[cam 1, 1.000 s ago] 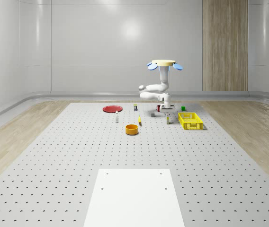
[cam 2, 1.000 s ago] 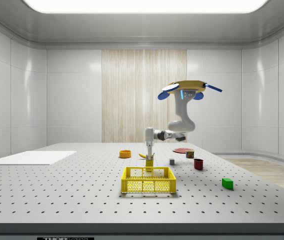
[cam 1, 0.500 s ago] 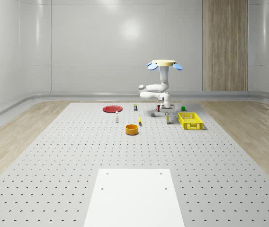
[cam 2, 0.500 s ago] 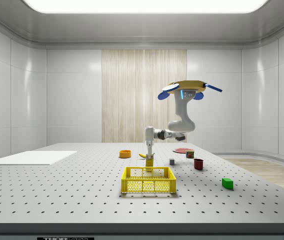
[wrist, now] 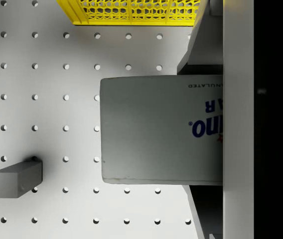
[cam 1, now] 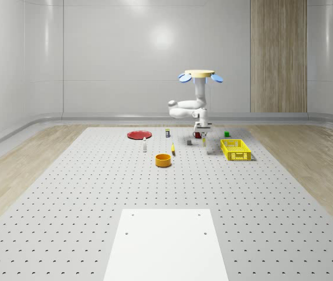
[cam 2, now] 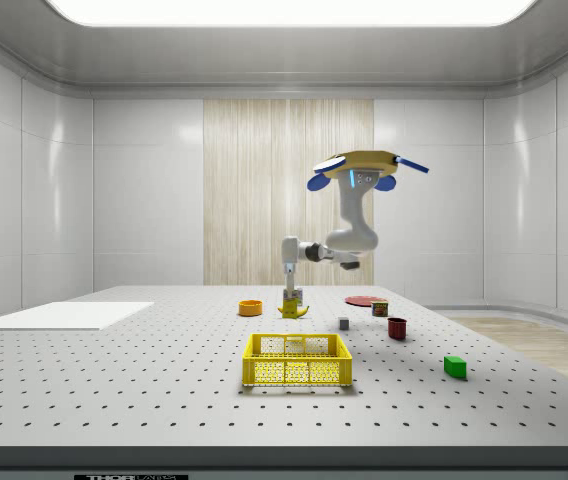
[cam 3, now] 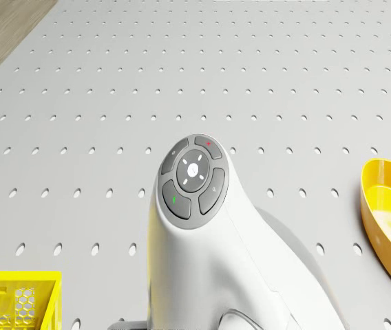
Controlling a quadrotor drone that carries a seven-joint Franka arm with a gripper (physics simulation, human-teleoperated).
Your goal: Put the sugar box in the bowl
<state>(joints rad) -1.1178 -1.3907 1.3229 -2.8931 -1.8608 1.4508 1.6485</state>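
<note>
The grey perforated table [cam 1: 67, 193] is seen spread across the room; the quadrotor drone with tan top plate and blue rotors [cam 2: 356, 165] is seen hovering above it, over the ground between the yellow mesh crate [cam 2: 297, 360] and the round orange bowl [cam 1: 163, 160]; the white jointed arm [cam 2: 342, 240] is hung below the drone, bent towards the side view's left; the two-finger gripper [cam 2: 290, 292] is pointed straight down and held off the table; the white sugar box with blue lettering [wrist: 161, 130] is clamped between the fingers [wrist: 207, 47], one on each narrow side, protruding past the fingertips; the box is carried in the air, clear of the table, well apart from the bowl; a small grey block [wrist: 17, 178] is seen lying on the table just beside the box in the wrist view; the crate edge is seen close by on the other side.
</note>
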